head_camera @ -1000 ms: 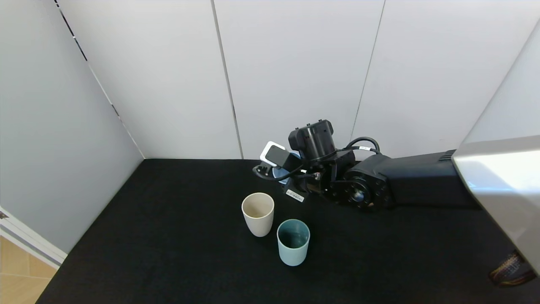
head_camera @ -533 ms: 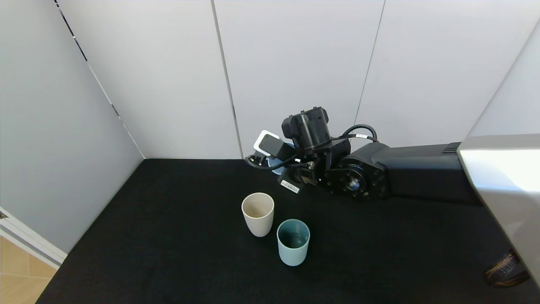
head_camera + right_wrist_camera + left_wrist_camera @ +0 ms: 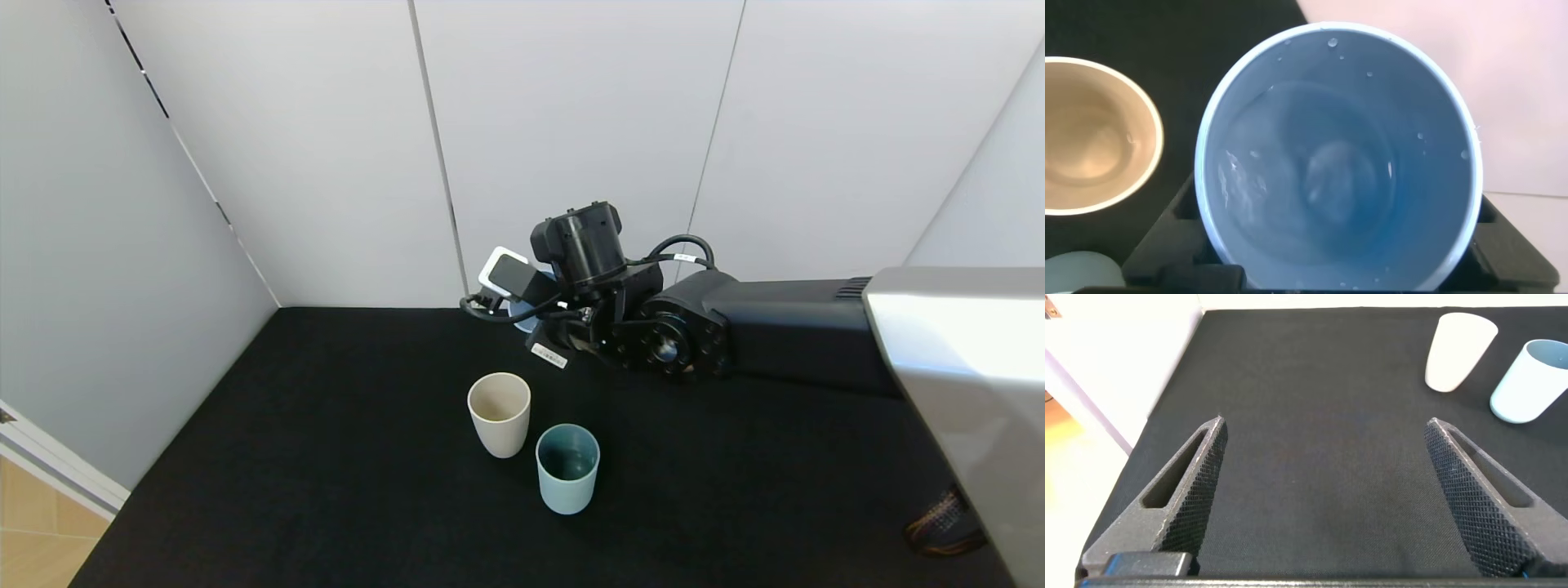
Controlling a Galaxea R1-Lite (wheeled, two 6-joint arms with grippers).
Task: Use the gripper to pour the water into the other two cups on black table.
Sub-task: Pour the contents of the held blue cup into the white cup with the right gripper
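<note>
My right gripper (image 3: 535, 325) is shut on a periwinkle-blue cup (image 3: 519, 314) and holds it above the black table (image 3: 326, 457), behind the cream-beige cup (image 3: 499, 412). The pale teal cup (image 3: 567, 467) stands just right of and in front of the cream one. In the right wrist view the blue cup (image 3: 1339, 155) fills the frame with clear water (image 3: 1315, 188) in it, fingers (image 3: 1167, 237) on either side; the cream cup (image 3: 1086, 147) and the teal cup's rim (image 3: 1082, 273) show beside it. My left gripper (image 3: 1324, 429) is open over bare cloth.
White wall panels (image 3: 571, 122) close the table at the back and left. The table's left edge (image 3: 106, 531) drops to a wooden floor. The left wrist view shows the cream cup (image 3: 1458, 351) and the teal cup (image 3: 1531, 380) farther off.
My right arm has moved left and slightly up with the blue cup in its grip. Both standing cups have stayed put.
</note>
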